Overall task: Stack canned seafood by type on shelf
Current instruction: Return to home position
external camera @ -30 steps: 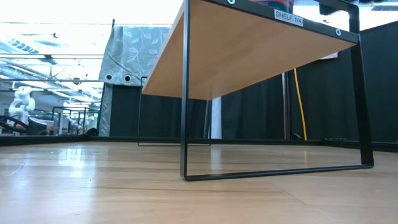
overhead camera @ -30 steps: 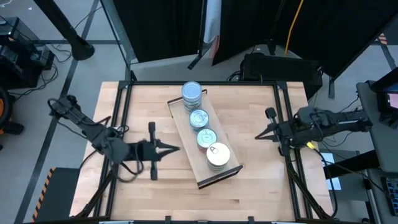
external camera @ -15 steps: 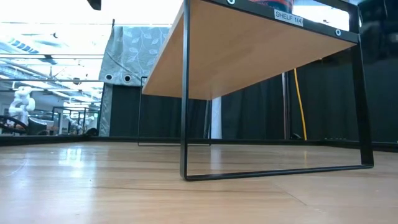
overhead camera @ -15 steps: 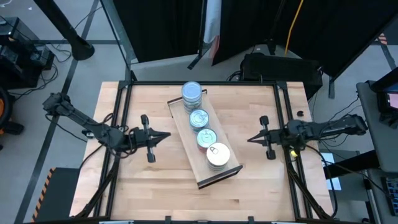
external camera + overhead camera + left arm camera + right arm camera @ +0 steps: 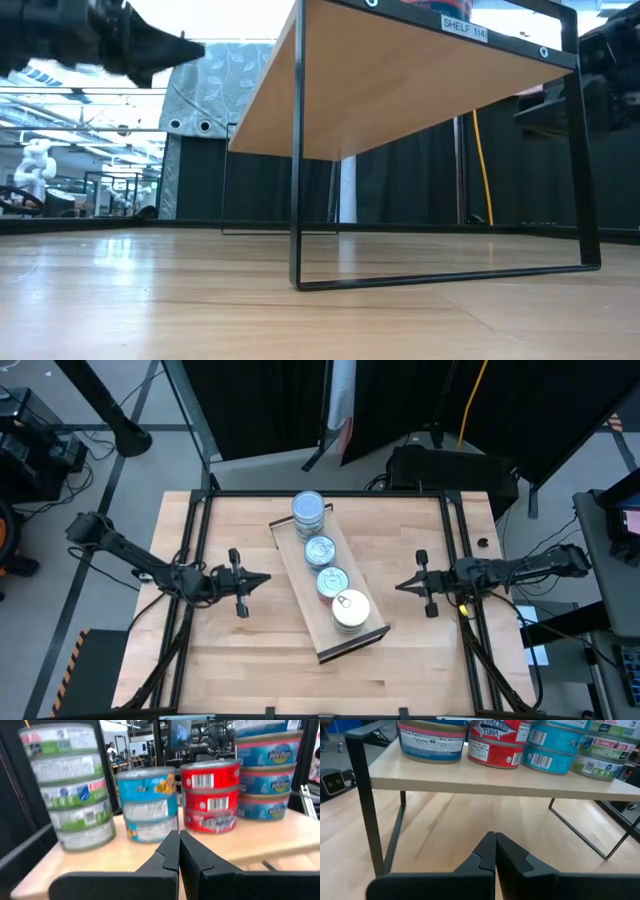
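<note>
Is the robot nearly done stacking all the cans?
Nearly. Sorted on the shelf stand a green stack, teal stack, red stack, blue stack. Nothing is held: left gripper and right gripper are shut, empty, beside it. Left: parking the arms, probably.

Just ahead of your right gripper [image 5: 495,835], the shelf [image 5: 495,782] is pale, smooth matt wood on thin black metal legs [image 5: 367,810]; the tabletop [image 5: 445,825] below it is grained wood with a soft sheen. Facing your left gripper [image 5: 179,833], the tins [image 5: 210,795] show glossy printed labels and silvery metal rims; both grippers' fingers [image 5: 197,862] look matt black
</note>
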